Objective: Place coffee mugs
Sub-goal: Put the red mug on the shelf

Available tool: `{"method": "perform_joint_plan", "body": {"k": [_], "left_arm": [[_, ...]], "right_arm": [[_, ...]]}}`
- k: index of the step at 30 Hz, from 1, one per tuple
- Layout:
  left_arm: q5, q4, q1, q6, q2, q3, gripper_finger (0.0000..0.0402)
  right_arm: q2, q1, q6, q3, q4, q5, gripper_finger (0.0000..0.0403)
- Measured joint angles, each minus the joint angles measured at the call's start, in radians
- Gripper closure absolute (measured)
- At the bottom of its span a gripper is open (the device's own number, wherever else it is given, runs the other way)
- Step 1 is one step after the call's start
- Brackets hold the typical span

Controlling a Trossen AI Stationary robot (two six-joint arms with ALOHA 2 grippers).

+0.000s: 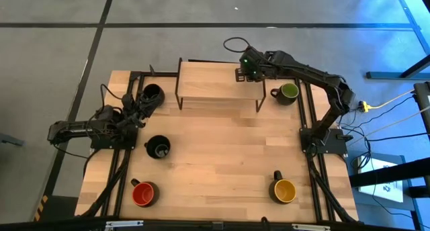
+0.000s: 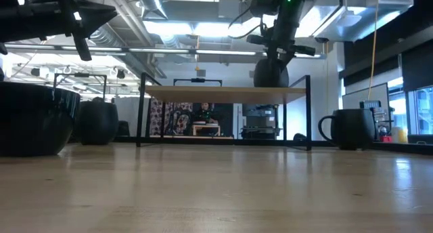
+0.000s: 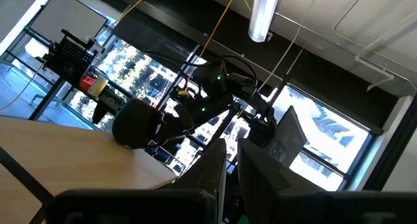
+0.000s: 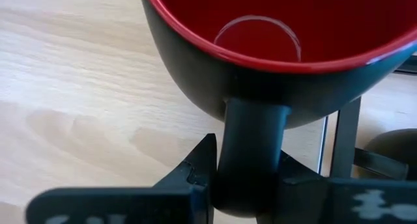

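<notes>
Wooden table (image 1: pixel 222 157) with a raised shelf (image 1: pixel 215 80) at its far middle. Right gripper (image 4: pixel 244 178) sits over the shelf's right end, fingers clamped on the handle of a red-lined mug (image 4: pixel 273 61) resting on the shelf top. Left gripper (image 1: pixel 138 110) is at the far left, fingers nearly together above a black-lined mug (image 1: pixel 152 93); it holds nothing. Other mugs on the table: second black-lined mug (image 1: pixel 158 148) left of centre, green-lined mug (image 1: pixel 287 92) just right of the shelf, second red-lined mug (image 1: pixel 144 193) near left, yellow-lined mug (image 1: pixel 283 190) near right. Judgement: glazed ceramic, stiff, slick, chips if dropped; moderately heavy for its size. The handle is the sound grip, but the load hangs off-centre, so the mug may swing.
</notes>
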Motion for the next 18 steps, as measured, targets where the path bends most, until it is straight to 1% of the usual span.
{"method": "perform_joint_plan", "body": {"k": [4,6,18], "left_arm": [[0.000,0.000,0.000,0.000,0.000,0.000,0.0370],[0.000,0.000,0.000,0.000,0.000,0.000,0.0370],[0.000,0.000,0.000,0.000,0.000,0.000,0.0370]], "right_arm": [[0.001,0.000,0.004,0.000,0.000,0.007,0.0352],[0.001,0.000,0.004,0.000,0.000,0.008,0.0345],[0.001,0.000,0.006,0.000,0.000,0.008,0.0269]]}}
